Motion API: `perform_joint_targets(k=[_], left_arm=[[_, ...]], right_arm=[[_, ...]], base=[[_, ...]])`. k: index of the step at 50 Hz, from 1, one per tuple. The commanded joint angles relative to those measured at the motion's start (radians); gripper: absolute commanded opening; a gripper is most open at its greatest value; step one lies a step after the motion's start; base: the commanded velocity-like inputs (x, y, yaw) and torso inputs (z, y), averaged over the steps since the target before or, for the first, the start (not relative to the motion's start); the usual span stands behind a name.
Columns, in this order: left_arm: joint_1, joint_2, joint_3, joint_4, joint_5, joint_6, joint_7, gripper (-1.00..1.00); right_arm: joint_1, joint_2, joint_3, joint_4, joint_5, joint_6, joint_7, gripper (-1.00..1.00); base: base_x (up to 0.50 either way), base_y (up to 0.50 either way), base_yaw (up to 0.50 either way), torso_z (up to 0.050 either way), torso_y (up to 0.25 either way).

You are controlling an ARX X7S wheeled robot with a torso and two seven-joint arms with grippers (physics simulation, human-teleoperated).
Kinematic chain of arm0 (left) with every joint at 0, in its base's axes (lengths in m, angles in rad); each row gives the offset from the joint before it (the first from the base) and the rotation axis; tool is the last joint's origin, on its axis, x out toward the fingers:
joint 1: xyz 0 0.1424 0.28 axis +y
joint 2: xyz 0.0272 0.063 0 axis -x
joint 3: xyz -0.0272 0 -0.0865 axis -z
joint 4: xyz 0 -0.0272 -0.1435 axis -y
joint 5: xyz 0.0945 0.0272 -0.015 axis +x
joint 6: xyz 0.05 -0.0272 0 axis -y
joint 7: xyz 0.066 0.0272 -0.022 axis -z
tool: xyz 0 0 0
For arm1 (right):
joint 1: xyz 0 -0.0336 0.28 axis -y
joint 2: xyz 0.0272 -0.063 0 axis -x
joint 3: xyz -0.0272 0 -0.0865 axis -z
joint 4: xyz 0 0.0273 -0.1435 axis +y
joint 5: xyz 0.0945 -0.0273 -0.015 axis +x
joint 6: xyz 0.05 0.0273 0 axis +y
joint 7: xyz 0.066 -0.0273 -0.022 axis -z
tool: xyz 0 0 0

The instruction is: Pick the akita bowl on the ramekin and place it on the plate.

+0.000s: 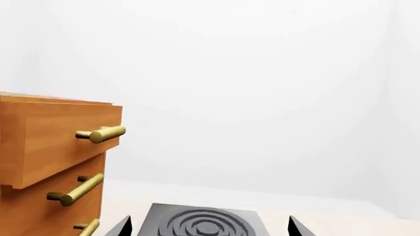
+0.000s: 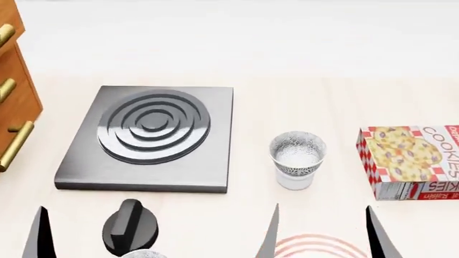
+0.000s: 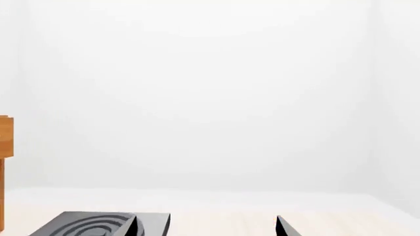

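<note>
From my head camera, the bowl (image 2: pixel 297 152) sits nested in the ramekin (image 2: pixel 294 179) near mid-table. Bare tabletop (image 2: pixel 301 102) rings it: the stove (image 2: pixel 152 137) lies at its 9 o'clock, the cookie box (image 2: pixel 414 161) at 3 o'clock, both apart from it. The plate (image 2: pixel 314 247) shows only its red-ringed far edge at 6 o'clock, cut off by the frame. My right claw (image 2: pixel 323 236) hangs high above the table, fingers spread wide, holding nothing. My left claw (image 2: pixel 90 236) is likewise spread and empty by the knob (image 2: pixel 130 226). The drawers (image 2: pixel 13 91) stand at far 9 o'clock.
</note>
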Motion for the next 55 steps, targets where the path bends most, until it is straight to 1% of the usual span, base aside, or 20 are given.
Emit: perform_joint_targets(k=[1, 2, 20, 25, 27, 30, 31, 34, 35, 40, 41, 43, 44, 45, 48, 49, 50, 51, 54, 55], left_arm=[[0.004, -0.013, 0.007, 0.004, -0.02, 0.005, -0.003, 1.0], [0.003, -0.014, 0.008, 0.003, -0.02, 0.003, -0.003, 1.0], [0.004, -0.031, 0.019, 0.004, -0.036, 0.001, -0.016, 1.0], [0.003, -0.034, 0.019, 0.005, -0.041, 0.0, -0.021, 1.0], [0.004, -0.036, 0.02, 0.005, -0.042, 0.001, -0.022, 1.0], [0.003, -0.038, 0.021, 0.005, -0.044, 0.001, -0.025, 1.0], [0.002, -0.039, 0.021, 0.005, -0.046, 0.002, -0.025, 1.0], [0.012, -0.034, 0.008, 0.006, -0.078, 0.031, -0.015, 1.0], [0.011, -0.036, 0.017, 0.006, -0.043, 0.037, -0.023, 1.0], [0.011, -0.035, 0.018, 0.0, -0.05, 0.038, -0.029, 1.0], [0.01, -0.036, 0.018, 0.0, -0.053, 0.037, -0.03, 1.0], [0.011, -0.037, 0.021, 0.002, -0.054, 0.035, -0.032, 1.0], [0.013, -0.035, 0.018, 0.001, -0.066, 0.044, -0.028, 1.0], [0.008, -0.036, 0.009, 0.004, -0.097, 0.026, -0.029, 1.0], [0.006, -0.041, 0.014, 0.005, -0.091, 0.022, -0.034, 1.0], [-0.006, -0.047, 0.024, -0.001, -0.057, -0.007, -0.053, 1.0], [-0.004, -0.046, 0.032, -0.007, -0.037, 0.016, -0.051, 1.0], [0.002, -0.044, 0.029, -0.005, -0.046, 0.025, -0.048, 1.0], [0.006, -0.05, 0.021, -0.002, -0.069, 0.027, -0.043, 1.0], [0.006, -0.051, 0.021, -0.001, -0.07, 0.027, -0.043, 1.0]], right_arm=[[0.0, 0.013, -0.006, -0.003, 0.01, 0.003, 0.013, 1.0], [-0.015, 0.014, -0.011, 0.034, 0.004, -0.049, 0.014, 1.0], [-0.009, 0.037, -0.026, -0.001, 0.025, -0.05, 0.018, 1.0], [-0.028, 0.041, -0.033, 0.046, 0.019, -0.115, 0.022, 1.0], [-0.01, 0.042, -0.029, 0.002, 0.028, -0.053, 0.026, 1.0], [-0.028, 0.045, -0.035, 0.051, 0.021, -0.12, 0.027, 1.0], [-0.011, 0.046, -0.031, 0.005, 0.029, -0.057, 0.029, 1.0], [-0.008, 0.048, -0.033, 0.0, 0.031, -0.049, 0.032, 1.0], [-0.009, 0.049, -0.033, 0.002, 0.031, -0.051, 0.033, 1.0], [-0.008, 0.053, -0.036, -0.001, 0.033, -0.049, 0.037, 1.0], [-0.025, 0.053, -0.041, 0.041, 0.025, -0.106, 0.037, 1.0], [-0.008, 0.055, -0.037, 0.0, 0.035, -0.048, 0.04, 1.0], [-0.024, 0.055, -0.044, 0.044, 0.027, -0.106, 0.039, 1.0], [-0.011, 0.056, -0.04, 0.012, 0.035, -0.06, 0.041, 1.0], [-0.006, 0.058, -0.043, 0.008, 0.037, -0.051, 0.043, 1.0], [-0.006, 0.058, -0.041, 0.005, 0.04, -0.047, 0.044, 1.0], [-0.007, 0.059, -0.041, 0.006, 0.04, -0.05, 0.045, 1.0], [-0.021, 0.06, -0.046, 0.041, 0.033, -0.099, 0.045, 1.0], [-0.007, 0.063, -0.04, 0.003, 0.04, -0.047, 0.05, 1.0], [-0.021, 0.063, -0.046, 0.035, 0.032, -0.092, 0.051, 1.0]], base=[[0.5, 0.0, 0.0, 0.05, 0.0], [0.5, 0.0, 0.0, 0.05, 0.0], [0.06, 0.0, 0.0, 0.05, 0.0], [0.0, 0.0, 0.0, 0.05, 0.0], [0.0, 0.0, 0.0, 0.05, 0.0], [0.0, 0.0, 0.0, 0.05, 0.0], [0.0, 0.0, 0.0, 0.05, 0.0], [0.0, 0.0, 0.0, 0.05, 0.0], [0.0, 0.0, 0.0, 0.027, 0.0], [0.0, 0.0, 0.0, 0.0, 0.0], [0.0, 0.0, 0.0, 0.0, 0.0], [0.0, 0.0, 0.0, 0.0, 0.0], [0.0, 0.0, 0.0, 0.0, 0.0], [0.0, 0.0, 0.0, 0.0, 0.0], [0.0, 0.0, 0.0, 0.0, 0.0], [0.0, 0.0, 0.0, 0.0, 0.0], [0.0, 0.0, 0.0, 0.0, 0.0], [0.0, 0.0, 0.0, 0.0, -0.105], [0.0, 0.0, 0.0, 0.0, -0.215], [0.0, 0.0, 0.0, 0.0, -0.25]])
